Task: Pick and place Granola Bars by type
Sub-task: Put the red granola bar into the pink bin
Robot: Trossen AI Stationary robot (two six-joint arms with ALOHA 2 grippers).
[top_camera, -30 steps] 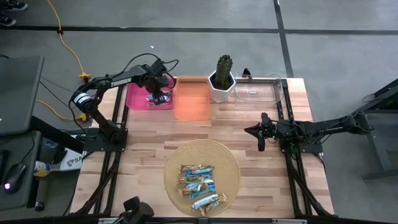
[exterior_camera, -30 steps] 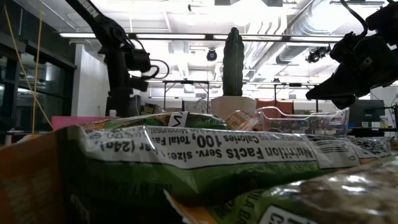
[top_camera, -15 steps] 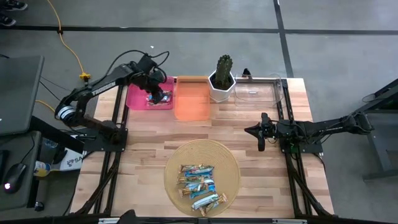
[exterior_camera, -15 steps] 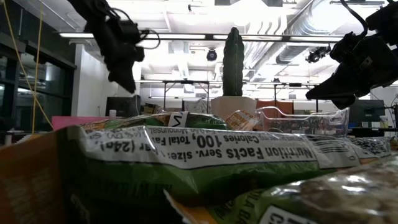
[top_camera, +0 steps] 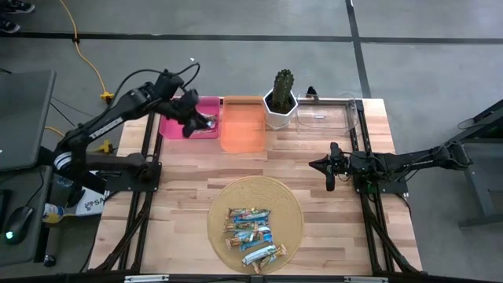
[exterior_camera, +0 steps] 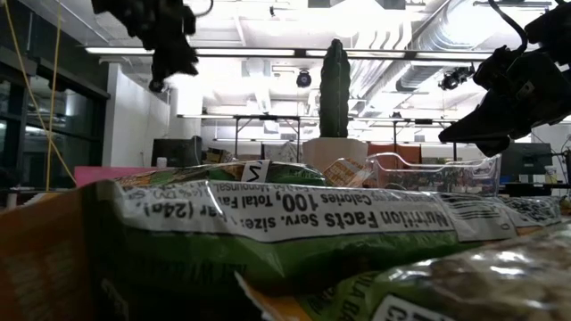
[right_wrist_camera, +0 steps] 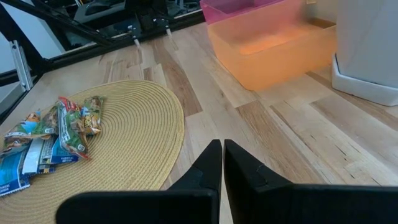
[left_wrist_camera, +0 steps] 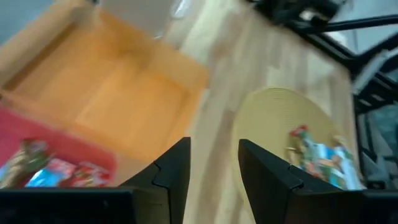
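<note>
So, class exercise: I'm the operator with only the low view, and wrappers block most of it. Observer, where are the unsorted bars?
Observer: The granola bars are piled on the round woven mat at the table's near edge.
Operator: Is the left end effector carrying one?
Observer: No. The left end effector is open and empty, above the pink bin.
Operator: Anything sorted yet?
Observer: A few sorted bars lie in the pink bin. The orange bin beside it shows none.

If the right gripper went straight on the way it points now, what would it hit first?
Probably the bare wooden table just ahead of the shut right gripper; the orange bin lies beyond. Depth is unclear.
</note>
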